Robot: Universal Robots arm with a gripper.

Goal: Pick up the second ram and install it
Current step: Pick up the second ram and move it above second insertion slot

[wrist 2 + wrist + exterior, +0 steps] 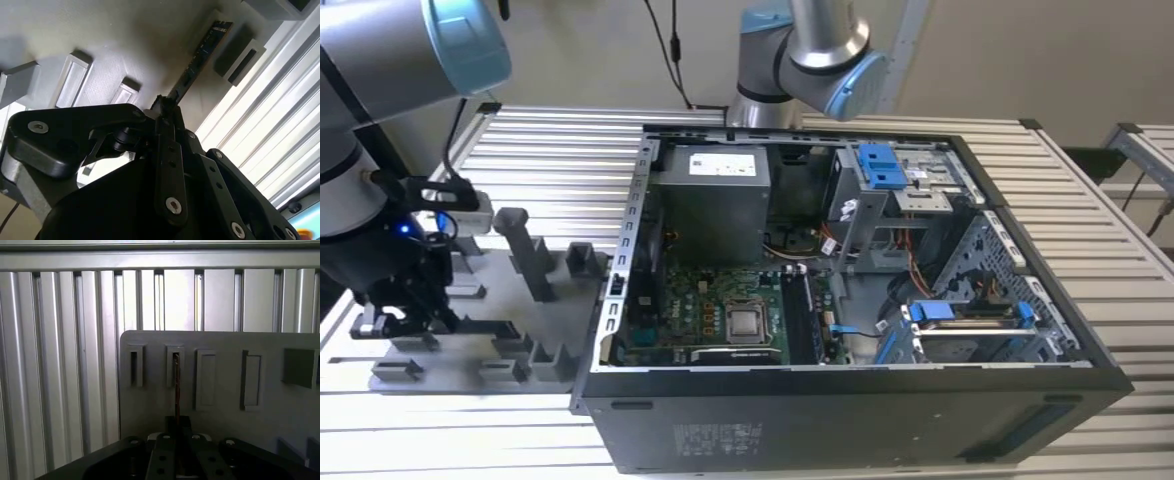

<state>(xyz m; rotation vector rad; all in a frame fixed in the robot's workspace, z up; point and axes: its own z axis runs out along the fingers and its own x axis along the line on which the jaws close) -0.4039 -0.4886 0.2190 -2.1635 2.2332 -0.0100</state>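
My black end effector (163, 106) is closed narrow on the second ram (195, 61), a thin dark blue-green stick reaching a slot in the grey plastic tray (225, 420).

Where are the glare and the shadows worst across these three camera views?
Second wrist view: the ribbed table glares white, the claw reads as a dark mass, and a shadow lies over the grey tray beside the second ram. First wrist view: the table's middle slats wash out. Exterior view: even light, though the computer case is dim inside.
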